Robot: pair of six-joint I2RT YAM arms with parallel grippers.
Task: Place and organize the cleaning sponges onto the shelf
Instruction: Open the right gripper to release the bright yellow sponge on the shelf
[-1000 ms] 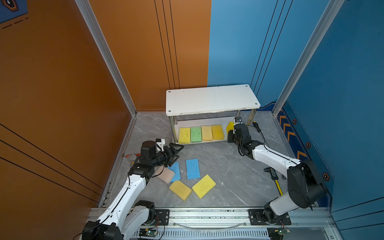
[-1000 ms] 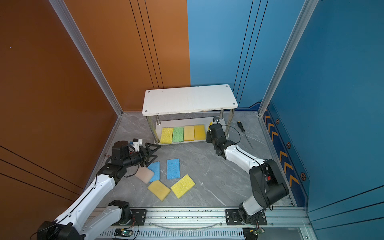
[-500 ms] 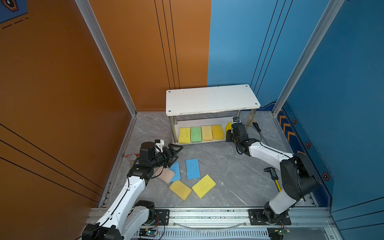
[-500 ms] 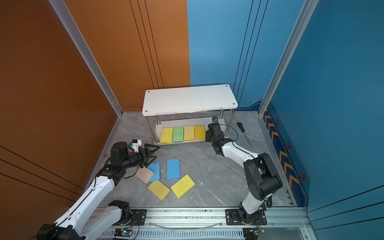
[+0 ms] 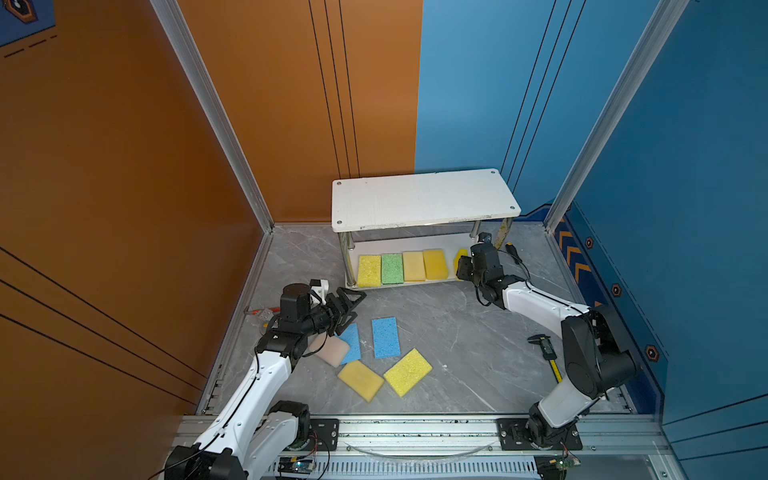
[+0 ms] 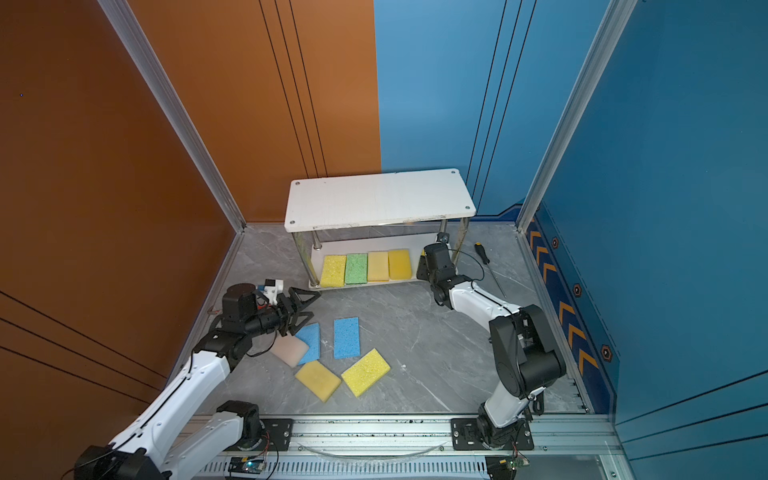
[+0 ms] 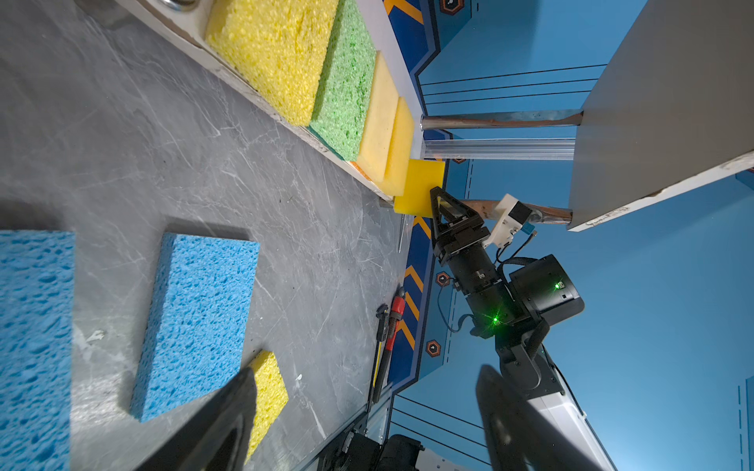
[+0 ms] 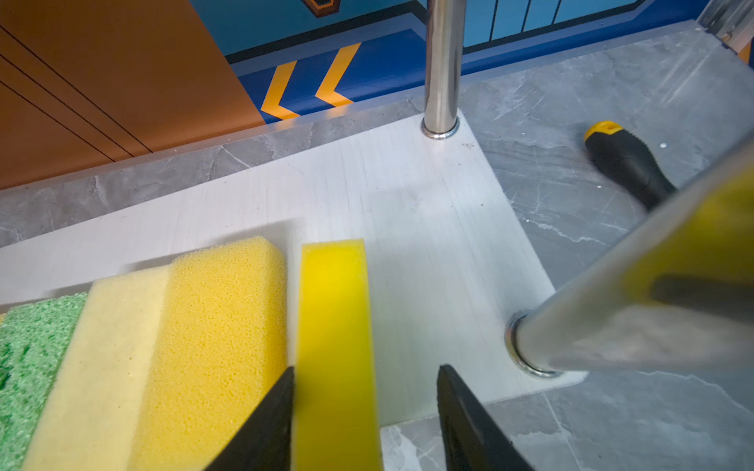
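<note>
Right wrist view: stands yellow sponge (image 8: pixel 334 318) edgewise on shelf (image 8: pixel 408 204), likely saving room, right gripper (image 8: pixel 366 368) spread around it. Holds left gripper (image 5: pixel 358 306) spread, empty.

- Left arm (image 5: pixel 259 378) and right arm (image 5: pixel 540 305): long glossy white shells joined by rounded matte-black housings.
- Each stands on a black base plate (image 5: pixel 324 429) fixed with small screws to the aluminium rail (image 5: pixel 415 428).
- The largest black housing (image 5: pixel 594 357) is the right arm's elbow, above the rail.
- Left gripper (image 5: pixel 353 309): matte black, each finger an open triangular frame; a small white camera block (image 5: pixel 320 286) sits behind it.
- Right gripper (image 8: pixel 367 369): black tapered fingers, far from the rail.
- Black cables (image 7: pixel 512 260) loop around the right wrist, where green indicator lights (image 7: pixel 495 320) glow.
</note>
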